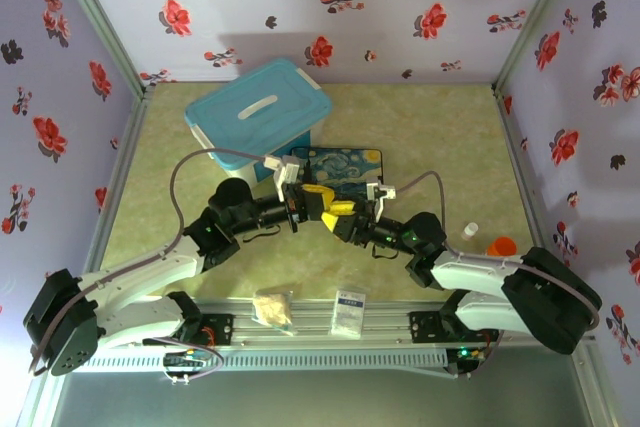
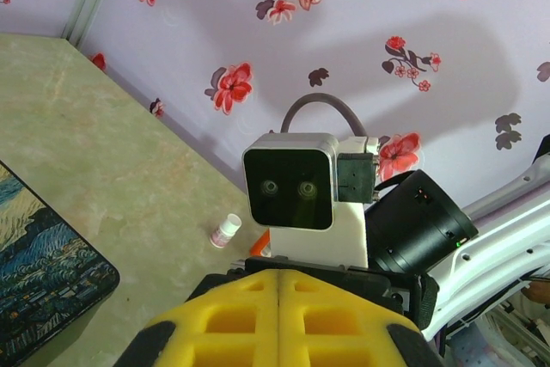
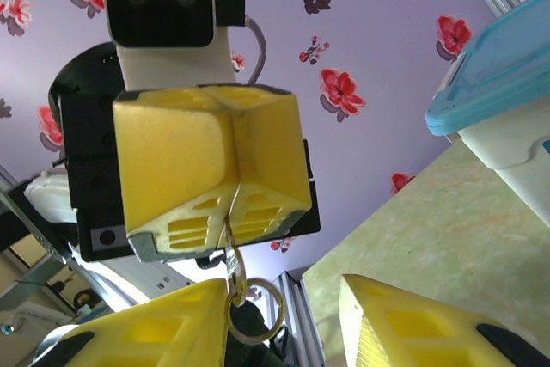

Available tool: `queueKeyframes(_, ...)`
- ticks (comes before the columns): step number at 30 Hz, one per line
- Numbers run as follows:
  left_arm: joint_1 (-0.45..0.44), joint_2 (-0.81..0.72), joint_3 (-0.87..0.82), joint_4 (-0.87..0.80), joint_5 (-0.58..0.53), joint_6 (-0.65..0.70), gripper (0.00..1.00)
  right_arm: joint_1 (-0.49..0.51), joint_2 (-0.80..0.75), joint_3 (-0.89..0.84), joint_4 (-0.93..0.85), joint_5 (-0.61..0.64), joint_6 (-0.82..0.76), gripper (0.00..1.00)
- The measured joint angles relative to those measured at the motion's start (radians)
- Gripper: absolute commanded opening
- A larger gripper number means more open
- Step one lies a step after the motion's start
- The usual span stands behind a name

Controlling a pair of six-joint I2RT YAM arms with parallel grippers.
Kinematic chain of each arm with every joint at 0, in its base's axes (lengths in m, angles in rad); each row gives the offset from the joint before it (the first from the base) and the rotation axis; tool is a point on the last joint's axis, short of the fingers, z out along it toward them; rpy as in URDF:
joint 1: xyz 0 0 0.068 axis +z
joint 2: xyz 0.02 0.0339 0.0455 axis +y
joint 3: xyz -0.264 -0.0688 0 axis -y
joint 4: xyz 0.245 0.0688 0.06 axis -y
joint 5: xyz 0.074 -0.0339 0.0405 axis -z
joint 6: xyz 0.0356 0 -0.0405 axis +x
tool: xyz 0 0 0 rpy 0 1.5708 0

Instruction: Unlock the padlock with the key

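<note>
**Top view:** both grippers meet nose to nose over the painted mat (image 1: 345, 162). Left gripper (image 1: 318, 197) & right gripper (image 1: 345, 214) have tips nearly touching. Anything betw. them is too small to make out here. The blue box (image 1: 260, 112) lies beyond the left jaws, well apart.

**Left wrist:** left gripper (image 2: 279, 315) pads are pressed flat together, no gap at the seam. Straight ahead of them, close, sits the right arm's wrist camera (image 2: 288, 182). A small white bottle (image 2: 226, 231) stands further out, off to one side.

**Right wrist:** clearest view.
- Left gripper (image 3: 225, 169) is clamped on a thin metal stem coming out of the seam.
- We take that stem for the key (image 3: 229, 242), w/ a wire ring (image 3: 254, 308) hanging off its free end.
- Its long axis runs straight out of the left jaws toward the right gripper (image 3: 284, 298), whose jaws stand apart w/ nothing gripped.
- The ring hangs in that gap, hard by one finger (image 3: 146, 333). Touching or not, we can't tell.
- The padlock: we can't tell whether it's tucked betw. the left pads.

**Our read:** the right arm is the free one & nearest. Its next move prob. turns on closing across the stem w/o pulling it off that axis.
</note>
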Motion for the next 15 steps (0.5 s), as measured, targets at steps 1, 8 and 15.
queueKeyframes(1,0.0,0.0,-0.002,0.003,0.0,0.0,0.0,0.0,0.0,0.0,0.002,0.001,0.0,0.42)
queueKeyframes(8,0.002,0.0,-0.016,0.011,0.0,-0.007,0.0,0.0,0.0,0.0,0.004,0.007,-0.001,0.29)
queueKeyframes(15,0.004,0.012,-0.021,0.014,0.0,-0.008,0.0,0.0,0.01,0.0,0.028,0.003,0.005,0.12)
